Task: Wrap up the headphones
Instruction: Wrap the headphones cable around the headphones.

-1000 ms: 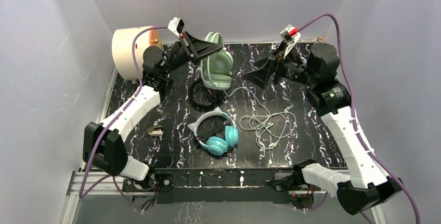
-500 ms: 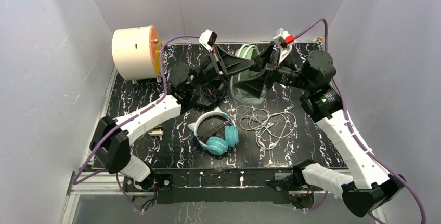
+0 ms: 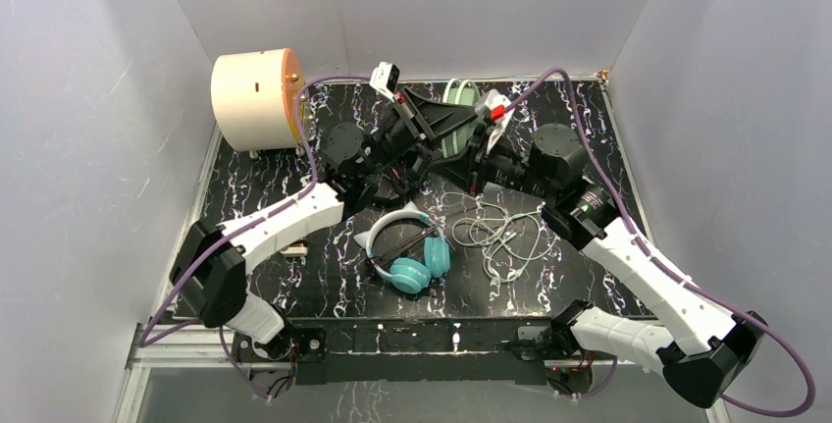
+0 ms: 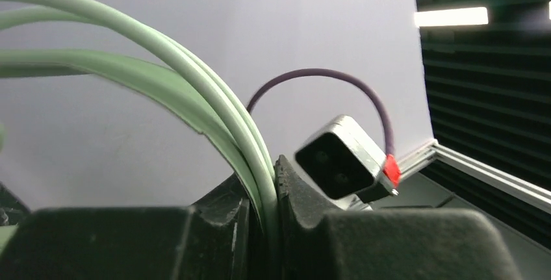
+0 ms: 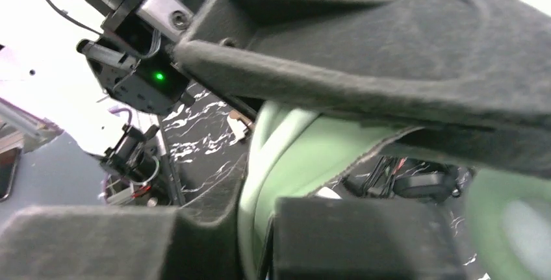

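**Inspector:** What is masked from overhead?

**Assistant:** Of the sage-green headset [image 3: 459, 92], only strips of band show above and between the two meeting grippers, and both cups are covered. The black headset [image 3: 397, 190] lies largely beneath the left gripper [image 4: 263, 195].

**Inspector:** And at the wrists?

**Assistant:** Beyond the left fingers, the band runs off the frame's edge. Beside the right gripper [image 5: 256, 228], an ear cup [image 5: 513, 221] is blurred and cropped. Whether those pads press the band cannot be told.

table [image 3: 324, 276]: glossy black marble look | sage-green headphones [image 5: 292, 156]: smooth matt plastic
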Robot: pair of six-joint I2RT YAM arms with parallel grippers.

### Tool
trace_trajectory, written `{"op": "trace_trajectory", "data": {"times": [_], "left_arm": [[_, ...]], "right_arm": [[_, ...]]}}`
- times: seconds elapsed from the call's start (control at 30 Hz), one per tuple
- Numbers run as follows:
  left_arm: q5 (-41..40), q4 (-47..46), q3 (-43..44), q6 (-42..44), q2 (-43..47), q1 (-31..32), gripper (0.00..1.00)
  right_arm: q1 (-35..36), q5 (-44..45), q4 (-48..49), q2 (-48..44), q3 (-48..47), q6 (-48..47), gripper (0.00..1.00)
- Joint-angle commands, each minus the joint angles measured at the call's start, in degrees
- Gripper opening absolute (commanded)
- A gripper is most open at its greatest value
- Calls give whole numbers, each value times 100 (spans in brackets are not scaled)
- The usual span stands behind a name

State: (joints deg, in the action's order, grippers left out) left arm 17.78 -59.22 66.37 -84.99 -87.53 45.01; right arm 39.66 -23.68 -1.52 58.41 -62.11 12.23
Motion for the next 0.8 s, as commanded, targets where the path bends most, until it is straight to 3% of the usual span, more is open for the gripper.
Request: {"op": "trace_trajectory", "data": {"times": [0.0,0.17,0.2,0.23,0.3,0.37,0.63,0.77], "left_arm": [[-311,425,-273,1006,1097,-15,25],[-913,4405,236,2832,2209,-53,67],[-1167,5185,467,3093,2295,-67,86],[-1309,5736,684,3300,2324,-76,97],[-1550,6792,1112,3611,2245,-80,98],[-1521,7119,1247,3678,2132,-78,98],[-2076,7271,959,3633,1885,-69,98],[-1841,6835,854,3578,1643,-60,98]], "right_arm": [[51,634,-225,-278,-427,-829,0],[59,175,-1686,125,-1087,-2196,0],[58,89,-2023,205,-1161,-2468,0],[56,-15,-2239,286,-1211,-2745,0],[53,-240,-2559,422,-1248,-3210,0],[74,-328,-2780,528,-1248,-3530,0],[185,-343,-3103,666,-1323,-3919,0],[225,-214,-3292,840,-1445,-4011,0]]}}
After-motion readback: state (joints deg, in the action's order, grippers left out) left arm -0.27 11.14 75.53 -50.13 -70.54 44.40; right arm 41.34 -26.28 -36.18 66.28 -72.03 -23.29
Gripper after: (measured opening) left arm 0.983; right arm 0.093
